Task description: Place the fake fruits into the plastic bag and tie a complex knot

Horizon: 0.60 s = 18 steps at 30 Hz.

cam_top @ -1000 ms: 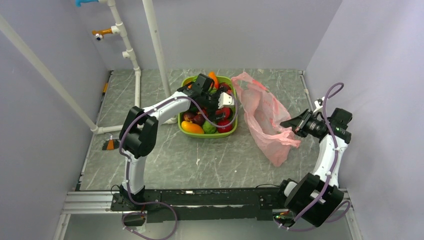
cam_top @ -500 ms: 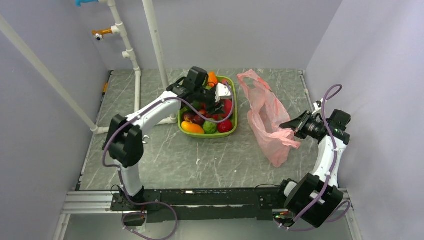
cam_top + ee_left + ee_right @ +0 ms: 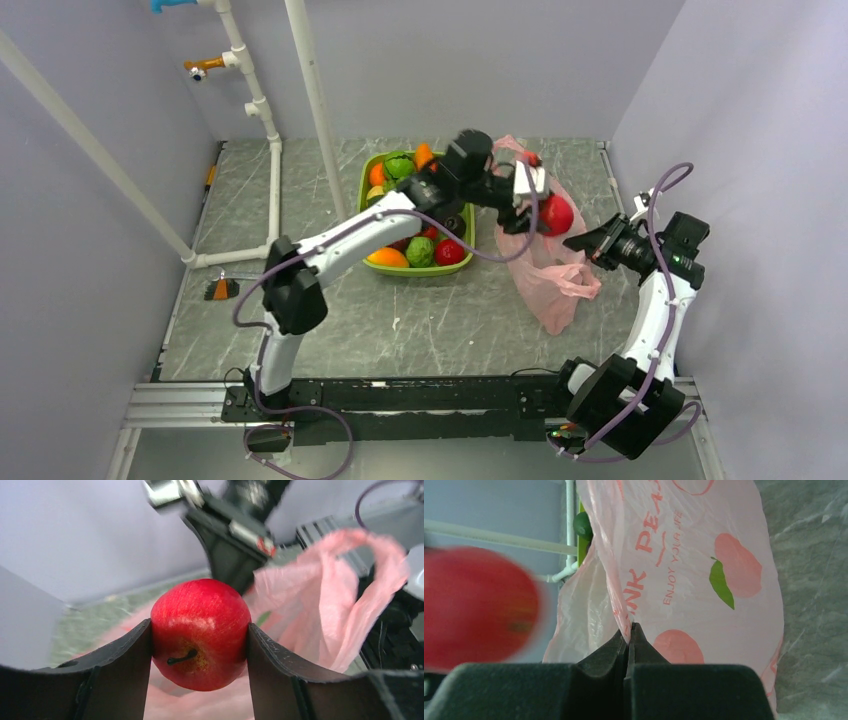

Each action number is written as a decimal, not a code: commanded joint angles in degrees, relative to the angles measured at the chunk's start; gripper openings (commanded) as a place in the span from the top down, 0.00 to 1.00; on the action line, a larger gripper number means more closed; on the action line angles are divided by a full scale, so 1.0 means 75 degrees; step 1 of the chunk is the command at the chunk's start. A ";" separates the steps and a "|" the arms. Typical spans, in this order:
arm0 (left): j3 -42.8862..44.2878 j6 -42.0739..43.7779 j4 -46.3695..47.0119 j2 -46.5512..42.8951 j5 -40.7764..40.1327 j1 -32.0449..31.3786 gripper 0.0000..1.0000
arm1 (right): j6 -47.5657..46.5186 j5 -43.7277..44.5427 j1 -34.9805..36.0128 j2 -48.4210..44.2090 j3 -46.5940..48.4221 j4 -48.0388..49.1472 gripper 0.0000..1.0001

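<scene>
STEP: loading fruits | LEFT: left gripper (image 3: pixel 543 212) clamped on red apple (image 3: pixel 200 630), above pink plastic bag (image 3: pixel 704 555) | RIGHT: right gripper (image 3: pixel 629 636) pinched together on bag's rim | NEXT: probably lower into the mouth, release; other fruits lie in green tray (image 3: pixel 366 170)

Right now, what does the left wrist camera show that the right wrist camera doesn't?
Left wrist only: the red apple sharp, stem showing, clamped in the left tool, with a handle loop of the plastic bag behind it. Right wrist only: the right tool shut on the bag's edge, the bag's printed lettering and peach pictures, a strip of the green tray. Both: the apple, only a red blur in the right wrist view, and the pink bag.
</scene>
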 commanded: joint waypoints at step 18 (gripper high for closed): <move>-0.1949 0.3449 -0.4769 -0.0574 -0.1227 0.0111 0.73 | -0.0964 0.0293 -0.0091 0.0406 0.0204 -0.0321 1.00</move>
